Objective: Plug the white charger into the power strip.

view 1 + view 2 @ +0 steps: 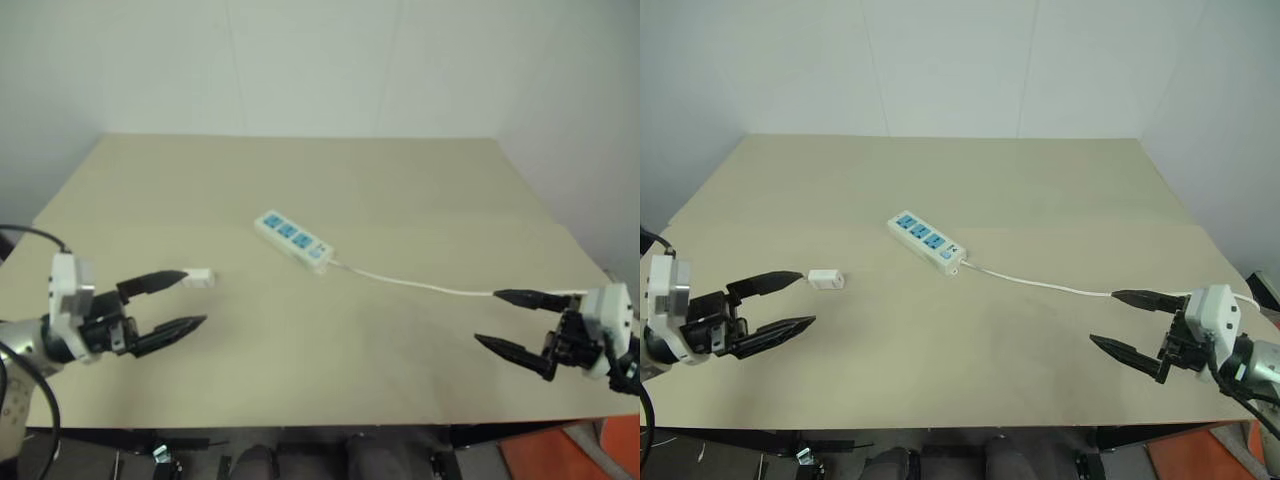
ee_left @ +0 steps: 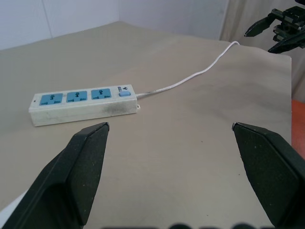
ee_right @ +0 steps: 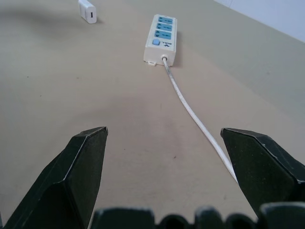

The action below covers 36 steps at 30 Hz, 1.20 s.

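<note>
Power strip [image 1: 926,241]: flat at table [image 1: 970,180] centre.
White charger [image 1: 826,279]: left of strip, apart.
Left gripper [image 1: 786,302]: spread wide, empty, near charger.
Right gripper [image 1: 1126,322]: spread wide, empty, beside strip's cable [image 1: 1040,283].

A beige table [image 1: 1040,190] stands against plain white walls [image 1: 940,60].

— What sort of place is this?

— It looks like a lab or test room. There is one plain beige worktop [image 1: 1040,190] set into a corner of bare white walls [image 1: 940,60], with no furniture or decoration around it.

— Anything else that shows it?

— The worktop is almost bare, carrying just a power strip [image 1: 925,241] and a small charger [image 1: 826,279].
</note>
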Tool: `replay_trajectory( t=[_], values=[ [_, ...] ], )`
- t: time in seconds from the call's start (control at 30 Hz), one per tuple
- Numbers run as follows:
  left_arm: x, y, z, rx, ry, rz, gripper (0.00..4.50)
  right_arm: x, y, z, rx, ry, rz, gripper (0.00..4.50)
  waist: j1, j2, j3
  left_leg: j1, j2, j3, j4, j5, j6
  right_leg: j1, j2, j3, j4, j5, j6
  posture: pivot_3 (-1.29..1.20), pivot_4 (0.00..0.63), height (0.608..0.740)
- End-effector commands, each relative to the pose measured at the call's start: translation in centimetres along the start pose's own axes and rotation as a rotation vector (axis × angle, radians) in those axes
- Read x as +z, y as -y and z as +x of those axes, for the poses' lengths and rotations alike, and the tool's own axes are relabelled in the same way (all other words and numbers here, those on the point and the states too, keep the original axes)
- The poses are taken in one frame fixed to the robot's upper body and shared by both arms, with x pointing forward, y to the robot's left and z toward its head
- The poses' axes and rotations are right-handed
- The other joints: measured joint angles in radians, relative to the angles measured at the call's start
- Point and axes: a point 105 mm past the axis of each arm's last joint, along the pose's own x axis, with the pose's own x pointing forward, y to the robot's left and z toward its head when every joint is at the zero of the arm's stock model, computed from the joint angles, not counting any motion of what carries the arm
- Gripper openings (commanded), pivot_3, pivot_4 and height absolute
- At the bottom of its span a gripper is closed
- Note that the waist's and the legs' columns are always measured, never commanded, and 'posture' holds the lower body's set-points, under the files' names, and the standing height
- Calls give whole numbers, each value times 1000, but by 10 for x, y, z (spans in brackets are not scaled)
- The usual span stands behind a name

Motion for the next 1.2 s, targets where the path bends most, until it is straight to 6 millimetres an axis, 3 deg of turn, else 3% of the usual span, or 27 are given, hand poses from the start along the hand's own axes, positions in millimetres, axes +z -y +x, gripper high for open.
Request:
replay_trajectory(
  t=[0.03,0.67,0.83,0.93,1.13,1.2],
  values=[
    [9,-2,0,-9,5,57,4500,7,-1,0,-10,8,-55,4447,0,0,0,0,0,0,0,0,0,0,0,0,0,0,0,0,150,740],
    [12,-11,4,-58,2,105,4500,3,-15,5,-3,-19,-76,4447,-1,0,0,0,0,0,0,0,0,0,0,0,0,0,0,0,150,740],
    [14,-12,4,-36,15,110,4500,6,-10,11,10,-9,-99,4447,-1,0,0,0,0,0,0,0,0,0,0,0,0,0,0,0,150,740],
    [12,-11,9,-38,14,113,4500,4,-4,28,21,-1,-65,4447,-4,0,0,1,0,1,0,0,0,1,0,1,0,0,0,0,150,740],
    [8,-9,28,-33,-3,139,4500,-11,18,93,33,-15,-66,4447,-4,0,0,1,1,2,0,0,0,-1,1,1,1,1,-1,0,150,740],
    [8,-9,32,-27,-26,141,4500,-16,28,124,33,-34,-69,4447,-4,0,0,0,1,2,0,0,0,-2,1,2,1,3,-4,0,150,740]
  ],
)
